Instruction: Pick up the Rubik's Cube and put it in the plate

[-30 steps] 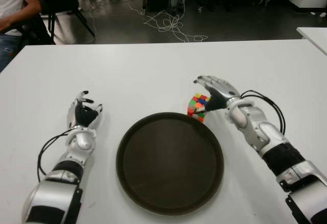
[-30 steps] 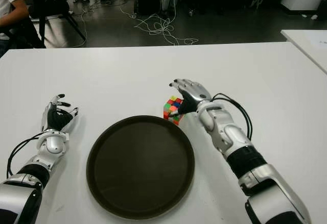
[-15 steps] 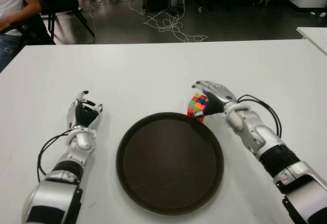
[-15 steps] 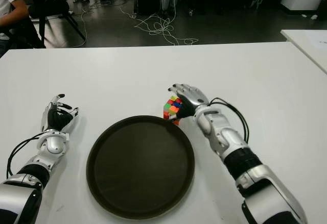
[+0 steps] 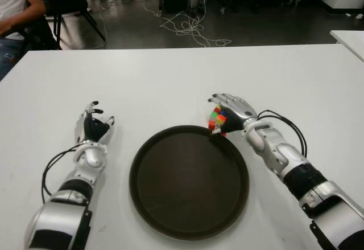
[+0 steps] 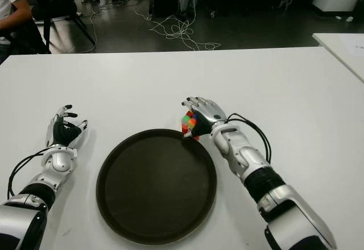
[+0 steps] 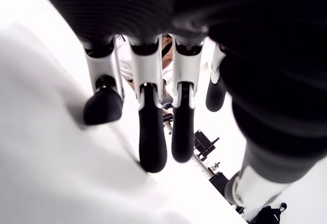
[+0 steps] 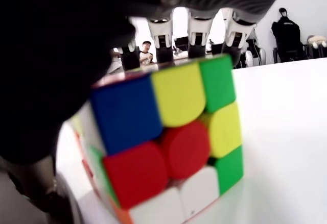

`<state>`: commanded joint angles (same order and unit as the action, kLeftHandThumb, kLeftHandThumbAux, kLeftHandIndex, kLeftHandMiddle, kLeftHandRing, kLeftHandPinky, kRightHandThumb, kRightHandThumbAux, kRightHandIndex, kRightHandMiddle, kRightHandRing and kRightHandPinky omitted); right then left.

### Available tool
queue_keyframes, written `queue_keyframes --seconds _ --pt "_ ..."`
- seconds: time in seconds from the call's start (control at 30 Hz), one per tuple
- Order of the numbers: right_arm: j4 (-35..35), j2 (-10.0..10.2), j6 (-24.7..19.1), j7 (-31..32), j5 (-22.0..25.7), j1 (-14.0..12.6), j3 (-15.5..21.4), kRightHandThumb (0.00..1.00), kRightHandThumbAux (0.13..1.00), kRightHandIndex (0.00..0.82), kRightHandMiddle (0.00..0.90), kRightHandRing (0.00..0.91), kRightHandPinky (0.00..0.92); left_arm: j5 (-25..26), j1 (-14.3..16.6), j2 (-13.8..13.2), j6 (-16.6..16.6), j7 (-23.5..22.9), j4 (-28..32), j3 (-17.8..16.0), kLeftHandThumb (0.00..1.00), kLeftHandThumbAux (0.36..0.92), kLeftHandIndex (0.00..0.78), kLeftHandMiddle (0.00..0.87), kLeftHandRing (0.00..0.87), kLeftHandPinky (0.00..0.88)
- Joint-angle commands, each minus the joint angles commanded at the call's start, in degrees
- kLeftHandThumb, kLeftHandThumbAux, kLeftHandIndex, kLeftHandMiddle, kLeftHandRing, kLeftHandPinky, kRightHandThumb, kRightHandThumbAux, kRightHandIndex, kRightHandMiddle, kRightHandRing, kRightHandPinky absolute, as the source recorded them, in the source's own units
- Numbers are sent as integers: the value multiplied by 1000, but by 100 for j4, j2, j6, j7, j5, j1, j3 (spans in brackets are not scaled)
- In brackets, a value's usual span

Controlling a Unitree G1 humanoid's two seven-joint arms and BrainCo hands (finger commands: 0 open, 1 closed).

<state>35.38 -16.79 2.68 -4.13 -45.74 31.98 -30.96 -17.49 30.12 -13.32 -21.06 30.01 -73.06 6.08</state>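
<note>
Currently: white table [image 5: 170,79], round dark plate [image 5: 189,181] centred near its front edge. Right hand [image 5: 232,107] sits at the plate's far right rim, fingers draped over the Rubik's Cube [image 5: 217,119], closing on it; cube on the table just beside the rim. Left hand [image 5: 92,126] left of the plate, fingers loosely spread, holding nothing.

Both forearms are clad in silver segmented shells with black bands near the elbows. The left hand [image 5: 94,127] and right hand [image 5: 234,109] are silver-backed with black palms (the fingers [image 7: 152,132] are black-tipped). Black cables are looped beside each wrist.
</note>
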Motion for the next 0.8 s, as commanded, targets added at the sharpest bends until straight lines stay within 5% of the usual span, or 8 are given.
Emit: queue_keyframes --seconds 0.63,0.8 --pt "142 34 79 -267 -55 7 -129 35 648 0 25 31 37 -51 1 -10 20 36 -1 43 184 727 157 312 367 381" --pt "180 46 76 -325 -61 29 -138 26 664 0 33 27 22 -59 1 -9 33 47 15 57 157 731 162 380 425 433"
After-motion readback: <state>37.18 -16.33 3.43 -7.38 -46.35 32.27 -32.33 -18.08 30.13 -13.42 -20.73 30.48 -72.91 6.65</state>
